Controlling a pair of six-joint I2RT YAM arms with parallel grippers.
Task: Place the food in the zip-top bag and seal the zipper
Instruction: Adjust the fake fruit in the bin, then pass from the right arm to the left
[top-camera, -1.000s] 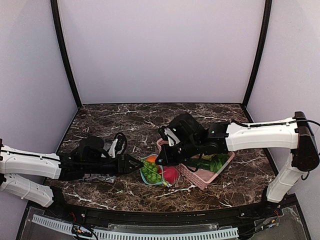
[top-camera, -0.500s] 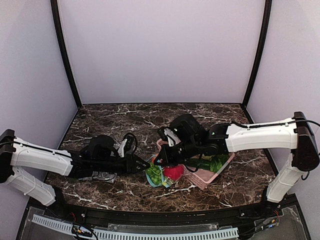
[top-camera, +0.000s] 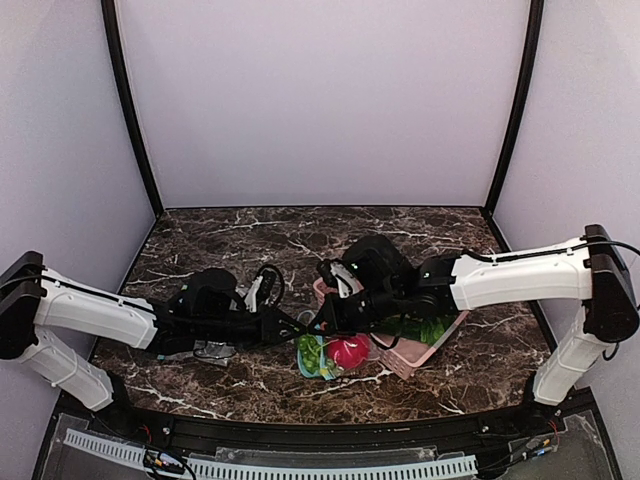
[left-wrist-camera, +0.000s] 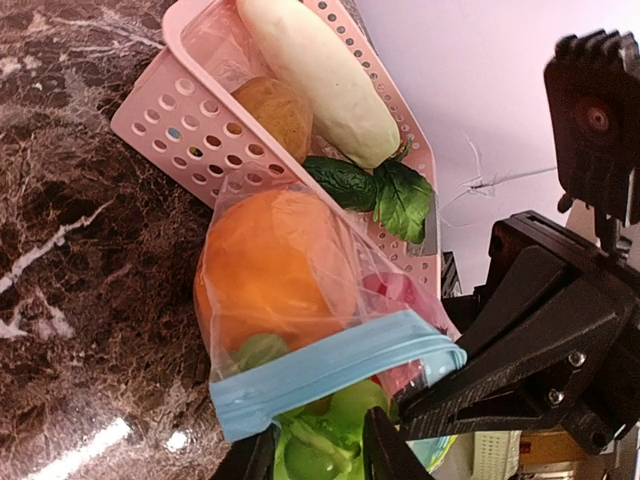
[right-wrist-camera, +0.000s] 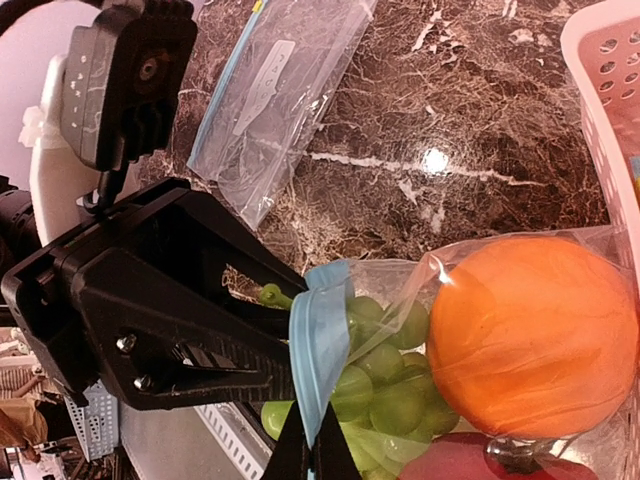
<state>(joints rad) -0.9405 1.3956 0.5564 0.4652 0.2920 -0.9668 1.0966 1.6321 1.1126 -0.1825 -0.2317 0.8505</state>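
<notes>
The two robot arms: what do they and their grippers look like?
Both the left arm and right arm have white tubular links, black joints and thin black cables. The left gripper and right gripper are angular black plastic with small screws.

Lab robot booth: plain walls, marbled tabletop

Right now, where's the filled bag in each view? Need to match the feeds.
Top: filled bag low centre, just left of the pink basket.
Left wrist: bag lower centre, zipper nearest the camera, basket above it.
Right wrist: bag bottom right, zipper on its left, basket corner top right.
Shared landmark: the pink basket beside the bag.
</notes>
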